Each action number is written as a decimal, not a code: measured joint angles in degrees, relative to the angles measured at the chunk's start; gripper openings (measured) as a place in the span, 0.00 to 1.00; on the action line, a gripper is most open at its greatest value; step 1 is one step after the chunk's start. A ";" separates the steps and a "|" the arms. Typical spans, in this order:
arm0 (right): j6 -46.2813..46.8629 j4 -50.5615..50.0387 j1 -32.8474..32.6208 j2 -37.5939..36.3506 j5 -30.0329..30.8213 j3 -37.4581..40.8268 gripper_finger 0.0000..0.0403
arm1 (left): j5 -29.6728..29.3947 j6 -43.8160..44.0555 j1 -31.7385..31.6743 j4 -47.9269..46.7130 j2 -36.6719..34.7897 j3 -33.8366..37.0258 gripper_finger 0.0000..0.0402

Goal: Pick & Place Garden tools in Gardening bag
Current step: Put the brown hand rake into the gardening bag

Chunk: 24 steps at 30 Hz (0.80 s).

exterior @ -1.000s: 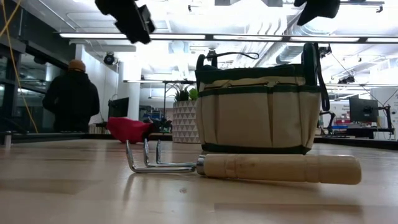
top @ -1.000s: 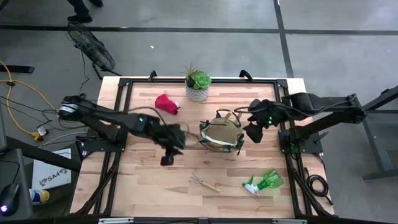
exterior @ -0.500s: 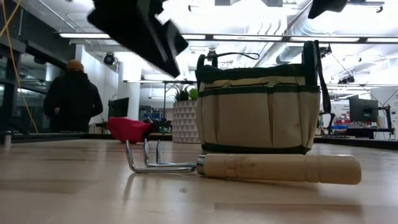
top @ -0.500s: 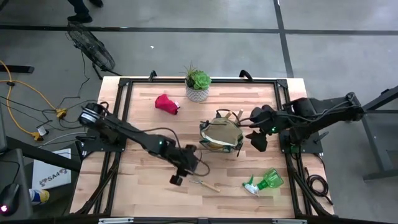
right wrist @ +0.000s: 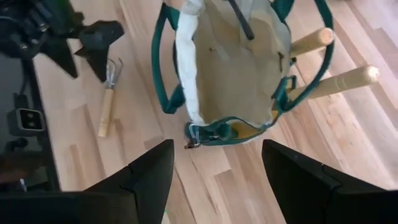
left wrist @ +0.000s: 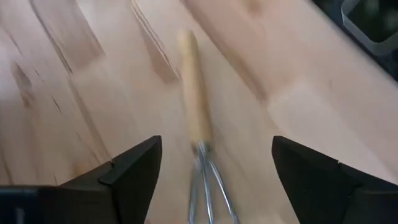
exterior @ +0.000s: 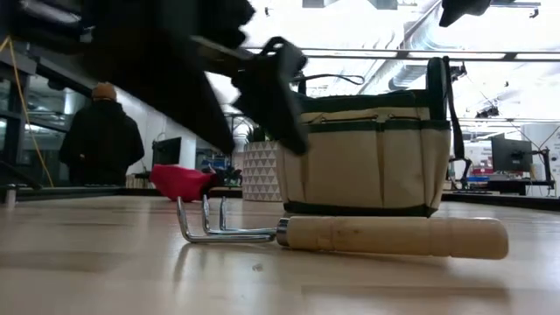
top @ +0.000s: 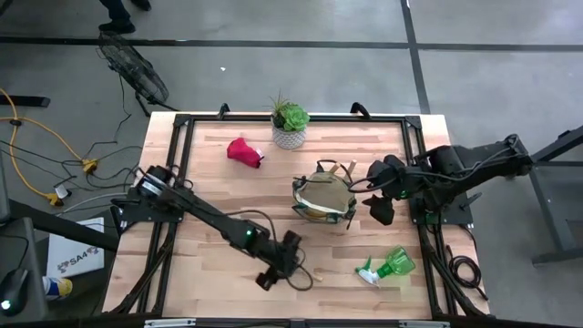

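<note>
The hand rake (left wrist: 196,124), with a wooden handle and metal tines, lies flat on the table near its front edge (exterior: 350,234). My left gripper (left wrist: 214,180) hangs open just above it, one finger on each side of the rake's neck, touching nothing; in the high view it covers most of the rake (top: 291,258). The gardening bag (top: 323,196) stands upright mid-table, with two wooden handles (right wrist: 339,81) sticking out of it. My right gripper (right wrist: 217,180) waits open above the table, to the bag's right (top: 378,205). A green spray bottle (top: 390,266) and a red glove (top: 243,150) lie on the table.
A succulent in a white pot (top: 290,123) stands at the far edge behind the bag. The spray bottle lies near the front right corner, the glove at the far left. A person (exterior: 103,136) stands in the room beyond the table.
My left gripper has swept from left of the bag toward the table's near edge and right, coming down over the hand rake. My right gripper has drifted slightly toward the near edge. The rake, bag and other things have stayed put.
</note>
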State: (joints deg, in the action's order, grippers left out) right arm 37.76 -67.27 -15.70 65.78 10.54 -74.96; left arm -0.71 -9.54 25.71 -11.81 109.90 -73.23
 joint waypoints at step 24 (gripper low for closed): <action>-0.04 -1.31 -1.95 0.00 1.83 0.00 0.59 | -2.41 2.80 0.18 -3.46 8.29 -3.74 0.62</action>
State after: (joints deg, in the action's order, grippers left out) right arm 37.71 -68.59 -17.65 65.78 12.37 -74.96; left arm -3.12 -6.75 25.89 -15.26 118.19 -76.97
